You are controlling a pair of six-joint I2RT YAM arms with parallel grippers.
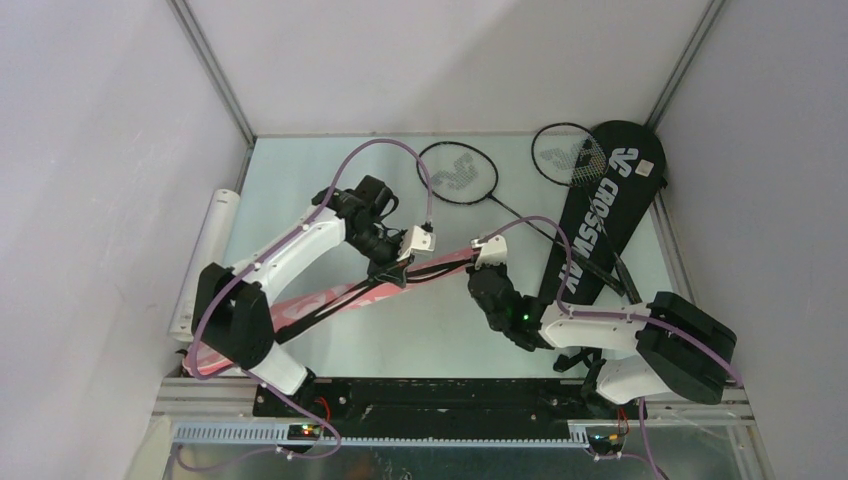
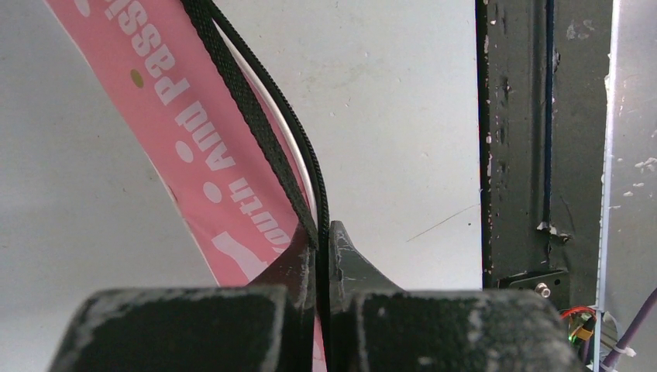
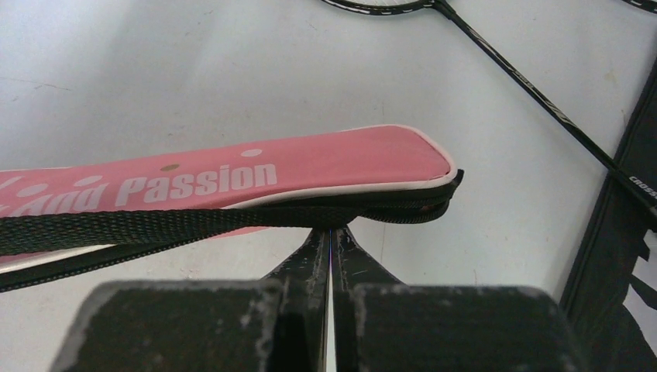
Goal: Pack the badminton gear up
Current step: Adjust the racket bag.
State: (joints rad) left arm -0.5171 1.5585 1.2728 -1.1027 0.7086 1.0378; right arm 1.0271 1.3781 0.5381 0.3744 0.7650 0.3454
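Diagonally across the table [image 1: 300,180] lies the pink bag [image 3: 310,167]. In the top view it runs from about 8 o'clock up to the centre, and its rounded end carries white lettering that ends in "Passion". Its black zip edge looks drawn shut round that end, so nothing inside can be made out. The left arm hides the wide end at 8 o'clock.

The left gripper [image 2: 321,240] is clamped on the bag's black strap [image 2: 248,101], part-way along the bag, with the webbing and the zip band running down into the closed fingers. The right gripper [image 3: 331,236] sits under the bag's tip at the centre with its fingers pressed together, touching the zip edge. Whether anything thin is pinched between them cannot be told.

At 2 o'clock the black "CROSSWAY" bag [image 1: 605,215] lies flat with its wide end toward the far wall. One black racket [image 1: 568,155] has its head against that wide end, and a second black racket [image 1: 458,172] lies at 12 o'clock. Both shafts slant toward 4 o'clock, and it is unclear whether they lie on top of the black bag or are tucked into it. The right arm covers at most the ends of the handles.

At 9 o'clock the long white tube [image 1: 207,260] lies along the table's left edge; its contents are too faint to read.
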